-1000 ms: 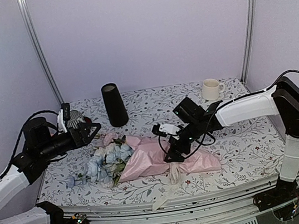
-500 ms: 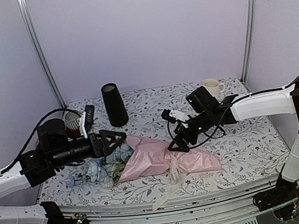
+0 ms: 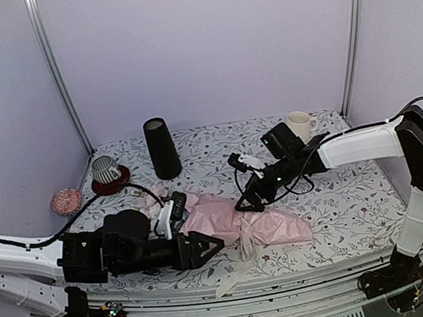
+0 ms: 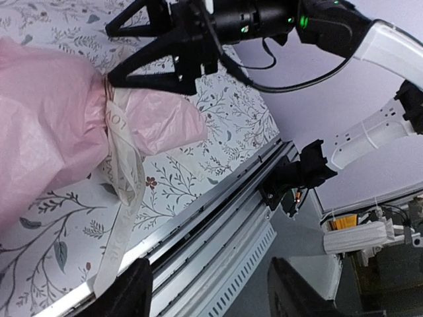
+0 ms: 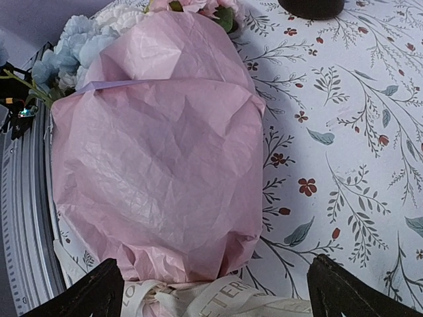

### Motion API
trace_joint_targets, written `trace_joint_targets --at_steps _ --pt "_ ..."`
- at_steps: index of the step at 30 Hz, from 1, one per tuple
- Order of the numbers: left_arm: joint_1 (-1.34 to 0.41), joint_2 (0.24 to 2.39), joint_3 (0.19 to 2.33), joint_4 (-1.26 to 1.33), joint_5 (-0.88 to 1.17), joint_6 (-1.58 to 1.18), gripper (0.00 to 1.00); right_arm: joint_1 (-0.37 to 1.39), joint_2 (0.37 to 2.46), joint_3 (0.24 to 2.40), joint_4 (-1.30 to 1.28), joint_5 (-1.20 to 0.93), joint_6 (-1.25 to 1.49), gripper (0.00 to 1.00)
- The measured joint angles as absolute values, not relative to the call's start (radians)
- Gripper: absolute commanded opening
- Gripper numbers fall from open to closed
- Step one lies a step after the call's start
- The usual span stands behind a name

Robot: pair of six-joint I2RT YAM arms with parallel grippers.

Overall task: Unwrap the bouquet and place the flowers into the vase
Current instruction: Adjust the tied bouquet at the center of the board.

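Left gripper (image 3: 211, 247) has swung to the near edge, fingers apart beside the bouquet (image 3: 221, 222) ribbon (image 4: 122, 165); right gripper (image 3: 246, 201) gapes above, untying still ahead.

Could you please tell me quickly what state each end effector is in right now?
Left end effector: open, holding nothing.
Right end effector: open, over the tied end of the bouquet, not gripping.

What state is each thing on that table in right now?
Bouquet, lying on its side, wrapped, ribbon tied.
Vase, upright, no flowers in it.
Cream mug, upright.
Striped cup, upright on a red saucer.
Left jaws, apart, holding nothing.
Right jaws, wide apart at the ribbon, gripping nothing.
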State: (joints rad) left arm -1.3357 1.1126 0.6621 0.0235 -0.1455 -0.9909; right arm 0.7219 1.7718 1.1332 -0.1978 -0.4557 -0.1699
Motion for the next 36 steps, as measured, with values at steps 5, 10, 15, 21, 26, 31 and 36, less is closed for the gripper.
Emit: trace_joint_targets --at_steps 5,10,15,21,26,31,36 --pt "-1.402 1.210 0.638 0.064 -0.169 -1.078 0.48 0.720 1.801 1.163 -0.204 -0.484 -0.170 0.99" --pt "-1.429 1.300 0.638 0.070 -0.173 -1.124 0.47 0.720 1.840 1.195 -0.210 -0.517 -0.170 0.98" --pt "-1.430 1.363 0.638 0.031 -0.203 -1.154 0.48 0.720 1.859 1.214 -0.212 -0.537 -0.170 0.98" --pt "-1.425 1.460 0.657 -0.020 -0.222 -1.172 0.48 0.720 1.861 1.216 -0.210 -0.557 -0.169 0.98" --pt "-1.398 1.544 0.695 -0.068 -0.214 -1.172 0.48 0.720 1.872 1.216 -0.210 -0.578 -0.168 0.98" --pt "-1.365 1.546 0.694 -0.093 -0.215 -1.172 0.48 0.720 1.874 1.216 -0.210 -0.603 -0.168 0.98" --pt "-1.302 1.516 0.657 -0.088 -0.216 -1.170 0.48 0.720 1.877 1.190 -0.210 -0.632 -0.168 0.98"
